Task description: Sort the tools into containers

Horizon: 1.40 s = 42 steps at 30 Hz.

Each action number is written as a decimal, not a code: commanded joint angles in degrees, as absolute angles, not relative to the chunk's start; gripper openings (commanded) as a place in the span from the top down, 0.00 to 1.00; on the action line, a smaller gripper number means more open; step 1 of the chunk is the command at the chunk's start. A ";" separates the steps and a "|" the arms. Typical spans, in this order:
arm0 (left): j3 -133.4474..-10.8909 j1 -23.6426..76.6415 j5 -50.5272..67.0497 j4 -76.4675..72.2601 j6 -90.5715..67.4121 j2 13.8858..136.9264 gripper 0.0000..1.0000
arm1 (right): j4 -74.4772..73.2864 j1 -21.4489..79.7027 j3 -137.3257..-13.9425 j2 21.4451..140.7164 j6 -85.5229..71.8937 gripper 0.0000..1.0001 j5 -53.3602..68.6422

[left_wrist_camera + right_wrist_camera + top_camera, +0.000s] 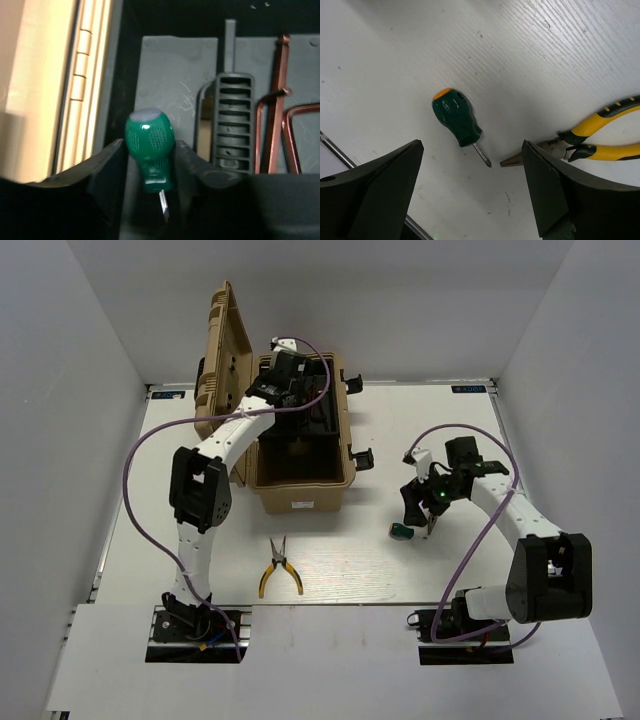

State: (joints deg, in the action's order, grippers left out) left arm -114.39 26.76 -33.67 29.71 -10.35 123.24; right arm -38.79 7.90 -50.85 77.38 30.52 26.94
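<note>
The tan toolbox (300,502) stands open at the back centre. My left gripper (288,380) reaches into it. In the left wrist view, this gripper (150,146) is letting go of a green-handled screwdriver (149,137) over the black inner tray (170,75). Three brown hex keys (276,115) lie in the tray at the right. My right gripper (428,502) hovers open over the table. In the right wrist view, the second green screwdriver (456,119) and yellow-handled pliers (600,136) lie below this gripper (472,190). Other yellow pliers (279,568) lie in front of the toolbox.
The toolbox lid (222,360) stands upright on the left side of the box, with its hinge (82,75) close beside my left gripper. A black side latch (362,458) sticks out to the right. White walls enclose the table on three sides.
</note>
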 commanded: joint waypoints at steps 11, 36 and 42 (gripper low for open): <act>-113.74 28.30 -22.78 29.27 -9.49 109.02 0.16 | -37.62 15.20 -47.46 80.24 38.41 0.15 23.83; -61.63 33.31 8.87 35.40 -8.78 50.74 0.59 | -54.35 22.33 -55.51 72.26 40.76 1.00 25.88; -54.32 33.83 12.92 42.78 -11.16 46.05 0.53 | -72.14 23.29 -78.80 74.08 43.86 1.00 39.55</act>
